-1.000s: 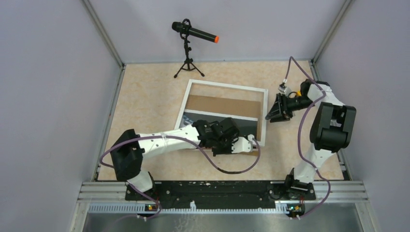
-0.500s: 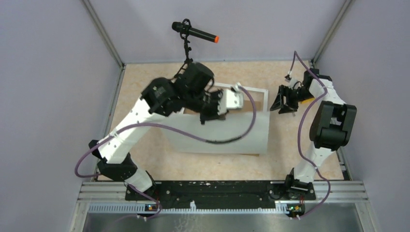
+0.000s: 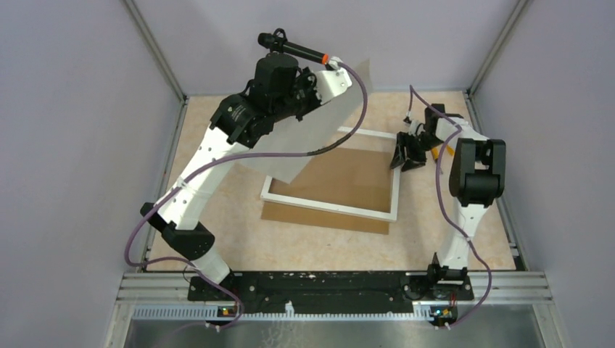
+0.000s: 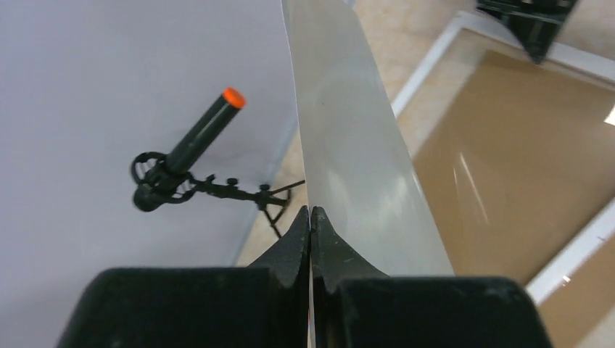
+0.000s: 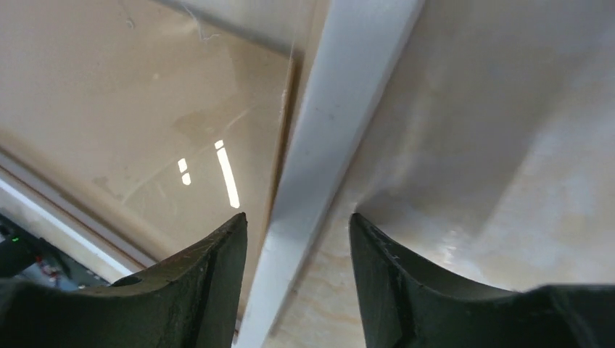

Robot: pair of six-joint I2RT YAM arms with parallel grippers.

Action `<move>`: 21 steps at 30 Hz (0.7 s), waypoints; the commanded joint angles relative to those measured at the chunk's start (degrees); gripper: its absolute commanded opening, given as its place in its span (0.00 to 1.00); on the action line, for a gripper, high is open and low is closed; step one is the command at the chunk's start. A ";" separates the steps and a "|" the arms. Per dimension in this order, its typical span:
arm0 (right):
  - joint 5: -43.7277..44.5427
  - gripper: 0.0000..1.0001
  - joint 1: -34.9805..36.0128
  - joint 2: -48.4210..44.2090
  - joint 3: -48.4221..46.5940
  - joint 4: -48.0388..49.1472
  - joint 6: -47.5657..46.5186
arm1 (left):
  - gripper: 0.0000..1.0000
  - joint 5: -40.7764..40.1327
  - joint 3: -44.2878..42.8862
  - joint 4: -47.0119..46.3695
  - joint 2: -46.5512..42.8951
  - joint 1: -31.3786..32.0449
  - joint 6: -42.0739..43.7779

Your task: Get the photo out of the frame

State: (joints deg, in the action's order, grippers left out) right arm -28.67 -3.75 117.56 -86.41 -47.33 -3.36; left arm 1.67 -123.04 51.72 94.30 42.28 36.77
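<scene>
The photo (image 3: 299, 143) hangs in the air above the table's back left with its pale blank side toward the top camera. My left gripper (image 3: 342, 72) is raised high beside the microphone and shut on the sheet's upper edge. In the left wrist view its jaws (image 4: 310, 210) are pressed together on the photo (image 4: 355, 145). The frame (image 3: 330, 206) lies flat on the table, white rim up, with brown board showing inside. My right gripper (image 3: 404, 154) is open, its fingers astride the frame's right rim (image 5: 341, 123) with gaps on both sides.
A black microphone (image 3: 294, 49) with an orange tip stands on a small tripod at the back, close to my left wrist. A brown board edge (image 3: 326, 219) sticks out under the frame's near side. Pale lavender-grey walls enclose the table on three sides.
My left arm has swung up and back with the photo, lifting it off the frame and uncovering the brown board. My right gripper has moved to the frame's right rim.
</scene>
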 commanded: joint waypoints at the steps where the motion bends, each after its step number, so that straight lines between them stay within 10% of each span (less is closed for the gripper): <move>1: 2.27 0.48 3.05 1.60 -0.89 2.96 -1.26 | 0.00 -8.72 2.56 -16.23 0.26 -0.94 5.90; 6: 3.30 0.21 7.84 -1.37 3.71 5.32 -5.69 | 0.00 -5.17 13.28 -27.10 -3.46 -0.69 14.51; 12: 3.43 0.17 8.06 -2.42 5.40 5.03 -8.34 | 0.00 -2.01 34.43 -34.03 -9.82 2.80 19.63; 21: -2.01 0.54 6.14 -3.00 6.37 0.51 -2.98 | 0.00 -8.12 58.20 -38.17 -9.78 16.54 7.39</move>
State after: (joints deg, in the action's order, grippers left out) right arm -29.26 3.75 116.20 -82.48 -43.90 -7.99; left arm -3.51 -69.25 17.93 84.27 54.78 52.29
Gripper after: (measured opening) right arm 0.510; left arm 0.003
